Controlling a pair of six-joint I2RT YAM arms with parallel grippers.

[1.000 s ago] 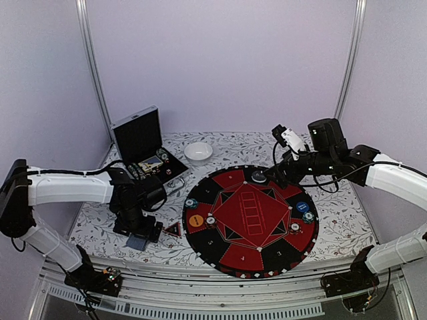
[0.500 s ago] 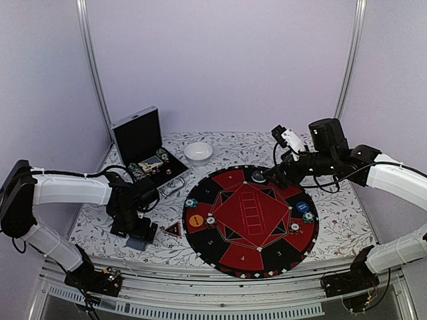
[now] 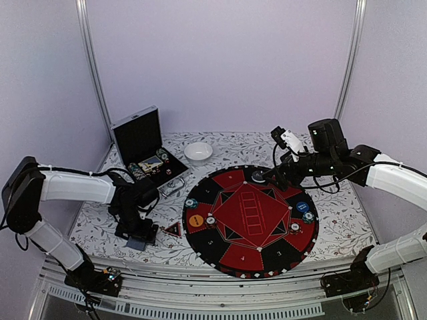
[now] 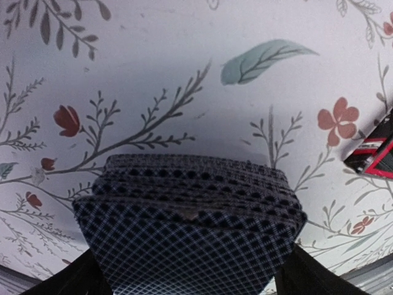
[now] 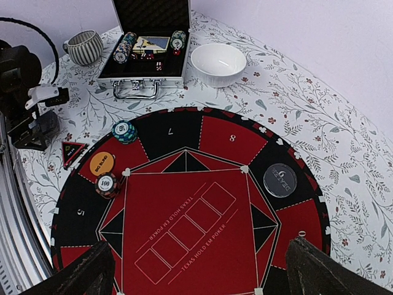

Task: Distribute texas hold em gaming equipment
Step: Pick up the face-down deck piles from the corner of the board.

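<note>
A deck of playing cards [image 4: 190, 227] with grey-blue cross-hatched backs lies on the flowered cloth left of the mat [image 3: 136, 243]. My left gripper [image 4: 196, 275] is low over it, open, one finger at each side edge, with a sliver of cloth showing beside the right finger; in the top view the left gripper [image 3: 137, 233] covers most of the deck. My right gripper [image 5: 206, 276] hangs open and empty above the red-and-black mat [image 5: 184, 221]. On the mat lie a teal chip stack [image 5: 124, 131], an orange button [image 5: 102, 163], a red-black chip [image 5: 107, 184], a grey dealer disc [image 5: 280, 180] and a blue button [image 3: 302, 207].
The open silver case [image 5: 147, 46] with more chips stands behind the mat's left side, a white bowl [image 5: 218, 63] to its right and a striped cup [image 5: 85, 47] to its left. A small red-and-black triangle [image 4: 374, 153] lies between deck and mat.
The left wrist has shifted slightly left and settled over the deck, its fingers drawing in a little. The right arm has not moved.
</note>
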